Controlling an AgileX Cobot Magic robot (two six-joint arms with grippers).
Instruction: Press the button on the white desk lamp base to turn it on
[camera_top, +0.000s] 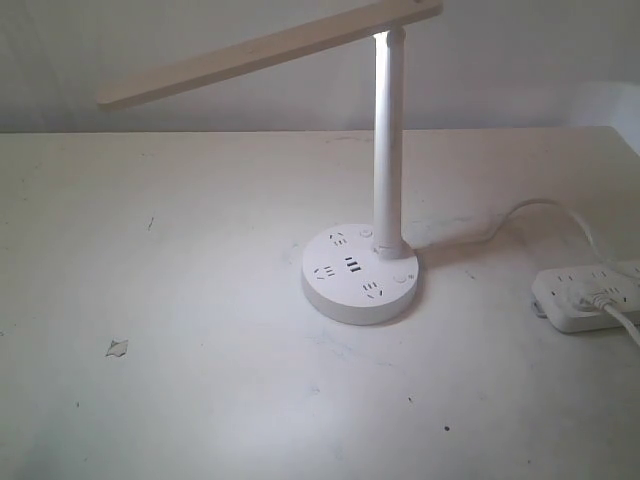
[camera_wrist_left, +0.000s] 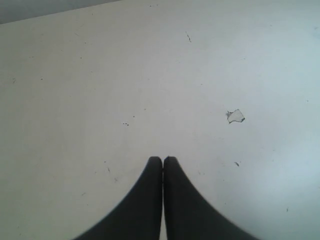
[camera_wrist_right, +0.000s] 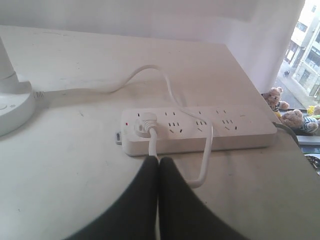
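The white desk lamp stands mid-table in the exterior view: a round white desk lamp base (camera_top: 360, 274) with socket holes and dark USB slots, a slim upright pole (camera_top: 388, 140) and a long flat bar head (camera_top: 265, 50) tilted up to the right. No arm shows in the exterior view. My left gripper (camera_wrist_left: 163, 159) is shut with nothing in it, over bare white table. My right gripper (camera_wrist_right: 158, 160) is shut and empty, just in front of the power strip; an edge of the lamp base (camera_wrist_right: 12, 107) shows off to one side.
A white rectangular power strip (camera_top: 590, 295) lies at the table's right edge, with a plug (camera_wrist_right: 144, 123) and looping cable (camera_wrist_right: 150, 75) running to the lamp. A small paper scrap (camera_top: 117, 348) lies front left. The table's right edge (camera_wrist_right: 260, 90) drops off beside a window.
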